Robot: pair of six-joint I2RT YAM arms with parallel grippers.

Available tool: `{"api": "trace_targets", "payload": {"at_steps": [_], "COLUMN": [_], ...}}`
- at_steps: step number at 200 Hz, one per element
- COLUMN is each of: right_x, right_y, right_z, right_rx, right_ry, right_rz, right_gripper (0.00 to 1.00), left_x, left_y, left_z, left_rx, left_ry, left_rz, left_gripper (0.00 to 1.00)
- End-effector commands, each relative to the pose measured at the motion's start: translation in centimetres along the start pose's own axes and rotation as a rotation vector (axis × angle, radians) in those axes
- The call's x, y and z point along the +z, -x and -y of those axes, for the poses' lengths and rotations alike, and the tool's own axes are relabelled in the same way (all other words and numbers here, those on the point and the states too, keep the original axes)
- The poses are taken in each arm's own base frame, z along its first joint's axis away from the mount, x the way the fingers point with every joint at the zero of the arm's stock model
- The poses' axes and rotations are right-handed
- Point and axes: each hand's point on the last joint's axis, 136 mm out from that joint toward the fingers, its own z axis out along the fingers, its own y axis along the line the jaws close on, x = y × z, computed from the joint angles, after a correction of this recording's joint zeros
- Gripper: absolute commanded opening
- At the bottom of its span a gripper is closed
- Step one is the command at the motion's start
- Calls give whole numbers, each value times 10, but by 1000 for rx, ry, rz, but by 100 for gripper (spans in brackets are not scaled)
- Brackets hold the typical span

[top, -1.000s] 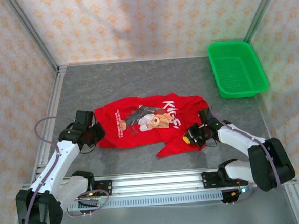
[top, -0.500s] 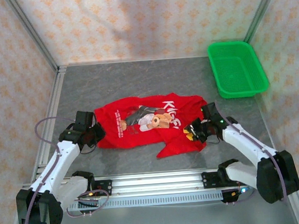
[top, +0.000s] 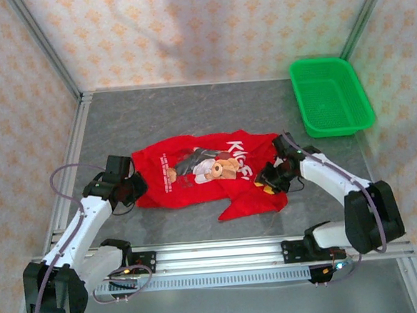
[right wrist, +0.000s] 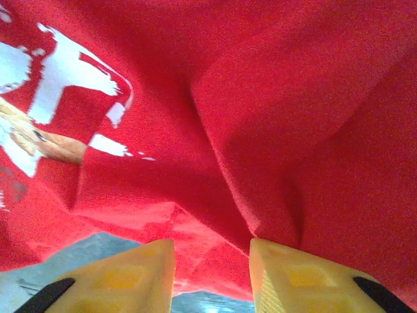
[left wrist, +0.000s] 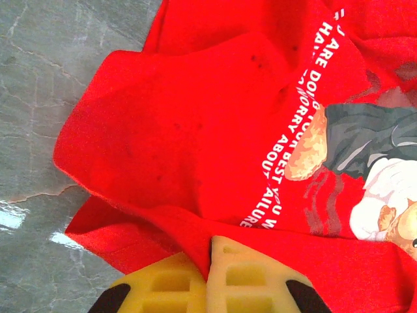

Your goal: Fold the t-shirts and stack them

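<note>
One t-shirt (top: pixel 210 174): red, short-sleeved, print side up. One basket (top: pixel 331 96): green plastic mesh, at approx. 1–2 o'clock on the table (top: pixel 191 115), well apart from the shirt. Two arms, two grippers.

T-shirt loc.: mid-table, slightly toward 6 o'clock, lying rumpled betw. the two grippers. Long axis runs 9-to-3 o'clock in top view. Teddy-bear print (top: pixel 220 168) sits near centre, w/ white lettering toward 3. One loose corner juts toward 5–6 o'clock. Collar direction: cannot tell.

Left gripper (left wrist: pixel 210 261): at the shirt's 9 o'clock end. Yellow pads (left wrist: pixel 169 283) are pressed together w/ a fold of red cloth pinched betw. them.

Right gripper (right wrist: pixel 212 261): at the shirt's 3–4 o'clock edge. Its pads (right wrist: pixel 287 274) are parted by a narrow gap. Cloth lies beneath and beyond the bare tips, nothing clamped; grey table shows thru the gap.
</note>
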Motion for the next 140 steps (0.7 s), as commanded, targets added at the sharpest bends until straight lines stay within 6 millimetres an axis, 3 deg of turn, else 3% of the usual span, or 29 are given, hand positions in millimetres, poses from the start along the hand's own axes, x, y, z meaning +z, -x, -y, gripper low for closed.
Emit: {"api": "trace_targets", "payload": {"at_steps": [1,55,140], "right_x": [-5,1,15], "right_y": [10,17,5], "right_z": [-3,-15,-25], "right_rx": [-139,-226,-374], "right_ry": [-29,11,1], "right_rz": [34,47,18], "right_gripper": [35,35,35], "left_x": [1,-1,-2], "left_y": [-1,-3,-5], "left_z": [-2,-5,-9], "left_rx": [19,12,-3], "left_ry": [-1,5,7], "left_rz": [5,8,13], "left_gripper": [0,0,0]}}
